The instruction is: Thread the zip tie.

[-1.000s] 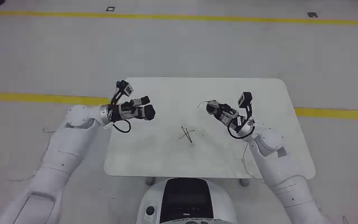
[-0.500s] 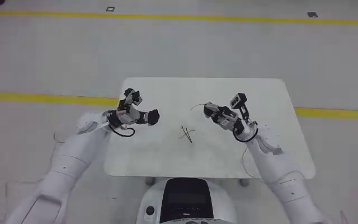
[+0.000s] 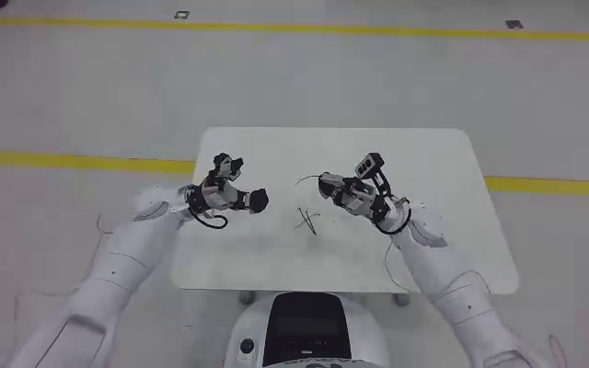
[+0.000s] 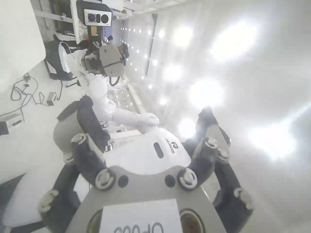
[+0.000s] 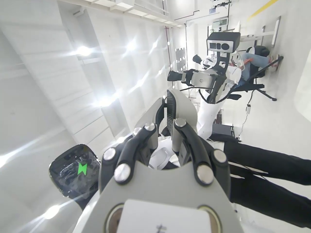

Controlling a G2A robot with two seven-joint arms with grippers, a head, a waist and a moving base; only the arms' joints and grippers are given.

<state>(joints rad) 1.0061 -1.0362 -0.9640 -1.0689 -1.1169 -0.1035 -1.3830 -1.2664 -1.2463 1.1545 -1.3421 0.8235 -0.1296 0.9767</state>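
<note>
Zip tie [image 3: 307, 178]: thin dark strand with a slight curve. One end is pinched in the right end effector [image 3: 324, 185], and the free end sticks out toward the left end effector [image 3: 260, 199]. It sits just on the far side of the loose ties [image 3: 308, 221], a small crossed cluster of similar thin dark strands lying near the middle of the surface [image 3: 433, 156]. It's too thin to tell head from tail, or whether the free end touches the surface.

Right end effector: closed on the strand, just beyond and to the right of the loose ties. The right wrist view agrees: end effector [image 5: 167, 95] has its fingers [image 5: 173, 112] pressed together, with a ribbed dark pad visible on one.

Left end effector: open, to the left of the loose ties, with a clear gap to the strand's free end. In the left wrist view, the end effector [image 4: 144, 109] has its fingers [image 4: 85, 122] spread wide, with dark pads.

The two end effectors face each other, one on either side of the loose ties and roughly level.
</note>
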